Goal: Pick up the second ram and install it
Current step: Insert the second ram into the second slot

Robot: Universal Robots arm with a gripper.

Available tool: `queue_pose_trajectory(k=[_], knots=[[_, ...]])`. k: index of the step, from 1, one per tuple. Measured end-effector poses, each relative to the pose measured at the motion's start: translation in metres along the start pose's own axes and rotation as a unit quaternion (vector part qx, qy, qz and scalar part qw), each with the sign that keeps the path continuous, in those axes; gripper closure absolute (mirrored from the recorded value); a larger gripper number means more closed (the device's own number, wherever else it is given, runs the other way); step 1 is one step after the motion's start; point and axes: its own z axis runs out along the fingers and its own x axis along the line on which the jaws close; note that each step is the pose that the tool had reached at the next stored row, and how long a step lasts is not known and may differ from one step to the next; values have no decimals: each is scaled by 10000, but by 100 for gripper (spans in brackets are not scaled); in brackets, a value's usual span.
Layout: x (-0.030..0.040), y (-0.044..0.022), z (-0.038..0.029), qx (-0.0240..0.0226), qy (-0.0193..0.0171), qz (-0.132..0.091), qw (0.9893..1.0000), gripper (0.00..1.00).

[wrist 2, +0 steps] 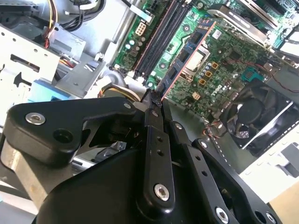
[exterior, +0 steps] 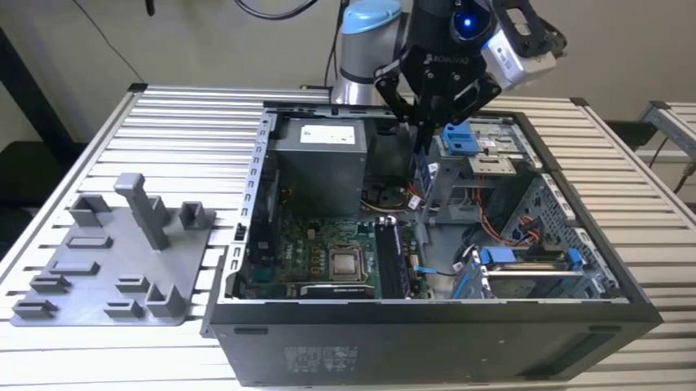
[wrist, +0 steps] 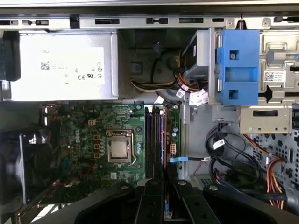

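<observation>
My gripper [exterior: 429, 122] hangs over the open computer case [exterior: 435, 314], shut on the upper end of the second ram [exterior: 425, 167]. The dark stick points straight down into the case, above the drive-bay side of the motherboard [exterior: 315, 252]. In the second wrist view the ram [wrist 2: 184, 51] runs out from the fingertips [wrist 2: 148, 100] beside the black memory slots [wrist 2: 159, 37]. In the first wrist view it shows edge-on as a thin line [wrist: 164, 149] just beside the slots [wrist: 153, 140], still well above them.
A grey power supply [exterior: 315, 155] fills the case's back corner. A blue drive bracket [exterior: 462, 134] and loose cables [exterior: 490, 240] lie on the exterior view's right. The CPU socket [exterior: 345, 262] sits beside the slots. A grey parts fixture [exterior: 109, 261] rests on the slatted table.
</observation>
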Motion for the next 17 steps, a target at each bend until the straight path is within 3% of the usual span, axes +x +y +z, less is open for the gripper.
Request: queue_pose_trajectory(k=[17], knots=[[0, -3, 53, 0, 0, 0, 10000, 86]])
